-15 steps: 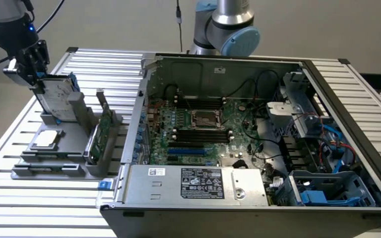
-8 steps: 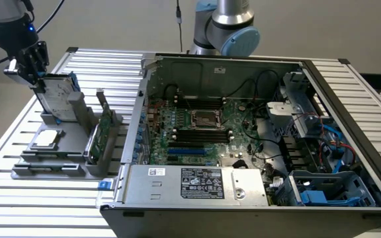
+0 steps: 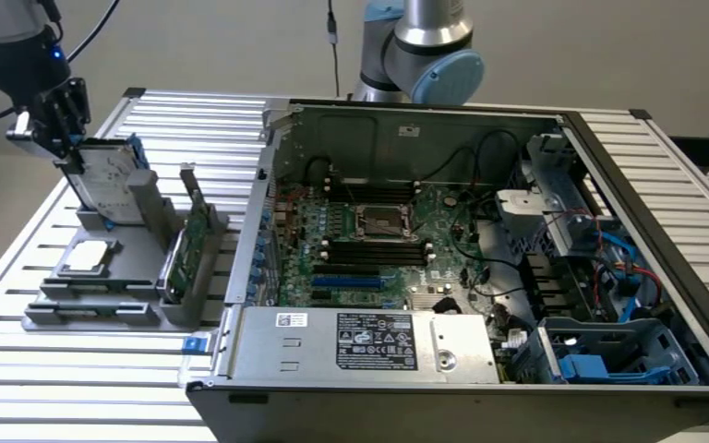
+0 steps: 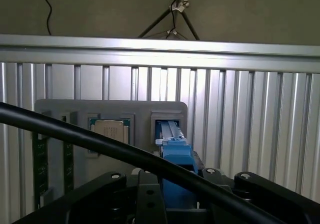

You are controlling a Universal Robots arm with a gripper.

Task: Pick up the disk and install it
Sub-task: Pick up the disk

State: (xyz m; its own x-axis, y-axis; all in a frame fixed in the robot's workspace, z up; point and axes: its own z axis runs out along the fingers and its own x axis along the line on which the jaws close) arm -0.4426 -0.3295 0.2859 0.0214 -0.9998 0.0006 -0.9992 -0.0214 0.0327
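Observation:
The disk [image 3: 108,175], silver-grey with a white label and a blue carrier, stands upright at the grey holder [image 3: 145,208] near the exterior view's left. Its lower end is at the holder's slot. My gripper [image 3: 74,148] comes down on its top edge from above and is shut on it. In the wrist view the blue carrier [image 4: 176,156] sits between my black fingers [image 4: 220,184], with the holder's slot [image 4: 167,129] just beyond.
A small square silver chip [image 3: 89,257] and a thin green circuit card [image 3: 182,263] rest in the same holder. The open computer case [image 3: 453,277] takes up the middle and right, with a blue-tabbed drive bay [image 3: 601,355] at its near right corner. A black cable [image 4: 100,144] crosses the wrist view.

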